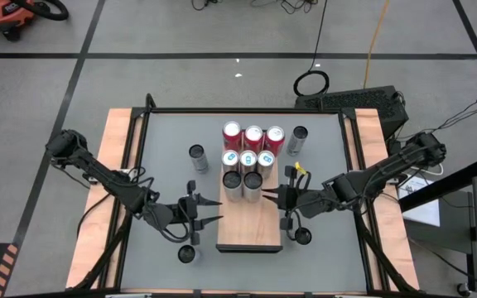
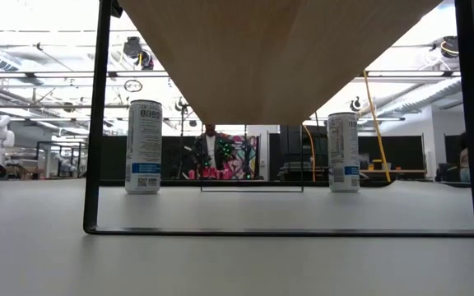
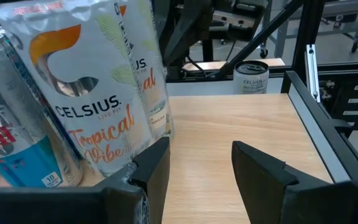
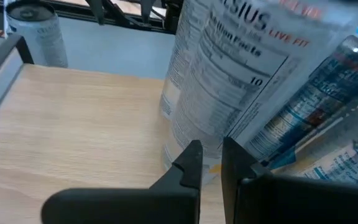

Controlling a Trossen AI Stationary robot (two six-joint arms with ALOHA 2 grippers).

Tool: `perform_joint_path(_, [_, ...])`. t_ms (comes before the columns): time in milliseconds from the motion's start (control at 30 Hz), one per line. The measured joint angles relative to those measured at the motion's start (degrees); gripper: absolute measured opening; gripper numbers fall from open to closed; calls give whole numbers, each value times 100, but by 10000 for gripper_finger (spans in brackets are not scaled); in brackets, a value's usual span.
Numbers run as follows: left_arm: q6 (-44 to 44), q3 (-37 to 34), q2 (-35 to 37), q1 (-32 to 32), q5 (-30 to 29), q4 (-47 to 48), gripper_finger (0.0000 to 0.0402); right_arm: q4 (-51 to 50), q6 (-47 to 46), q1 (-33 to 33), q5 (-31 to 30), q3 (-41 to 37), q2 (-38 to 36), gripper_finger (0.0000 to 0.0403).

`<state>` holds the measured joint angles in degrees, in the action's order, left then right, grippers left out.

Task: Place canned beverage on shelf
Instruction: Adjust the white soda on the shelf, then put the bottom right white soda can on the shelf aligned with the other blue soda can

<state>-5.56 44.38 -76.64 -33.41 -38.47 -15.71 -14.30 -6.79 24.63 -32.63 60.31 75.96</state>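
Left gripper spread, right gripper pressed together, flanking shelf (near half bare)

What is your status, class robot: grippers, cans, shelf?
Left gripper open, empty, at shelf edge. Right gripper shut, empty, beside white cans. Eight cans shelved; four remain on table.

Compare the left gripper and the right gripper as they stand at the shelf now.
The left gripper is open with nothing between its fingers; the right gripper is shut, empty too. The left sits at the shelf's left edge, the right at its right edge. Both point inward toward the cans on the shelf.
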Motion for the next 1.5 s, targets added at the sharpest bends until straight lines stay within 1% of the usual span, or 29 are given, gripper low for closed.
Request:
perform_joint_path(133, [9, 0, 0, 0, 1, 0, 170, 19, 42, -90, 280, 0, 129, 0])
perform_joint_path(300, [29, 0, 0, 0, 1, 43, 170, 32, 44, -99, 285, 0, 174, 0])
perform_joint_path(433, [-9, 0, 0, 0, 1, 124, 170, -16, -63, 46, 278, 17, 15, 0])
perform_joint_path(567, [-9, 0, 0, -36, 1, 126, 170, -660, -560, 363, 289, 371, -162, 0])
perform_joint_path(700, [-13, 0, -2, -94, 1, 125, 170, -1807, -1331, 811, 286, 837, -159, 0])
perform_joint_path(867, [-53, 0, -2, -162, 3, 121, 170, -2672, -2334, 1425, 390, 1211, -159, 10])
perform_joint_path(967, [-157, 0, -2, -162, 4, 123, 170, -3041, -3050, 1723, 652, 1381, -159, 31])
perform_joint_path(1067, [-164, 0, -2, -161, 6, 122, 170, -3244, -3607, 1978, 1007, 1405, -157, 62])
perform_joint_path(1167, [-166, 0, -2, -162, 8, 121, 170, -3377, -4065, 2228, 1066, 1407, -145, 100])
perform_joint_path(1300, [-162, 0, -2, -162, 10, 121, 170, -3504, -4364, 2490, 1183, 1408, -118, 160])
perform_joint_path(1500, [-160, 0, -4, -160, 13, 121, 170, -3751, -4854, 2639, 1080, 1408, -94, 267])
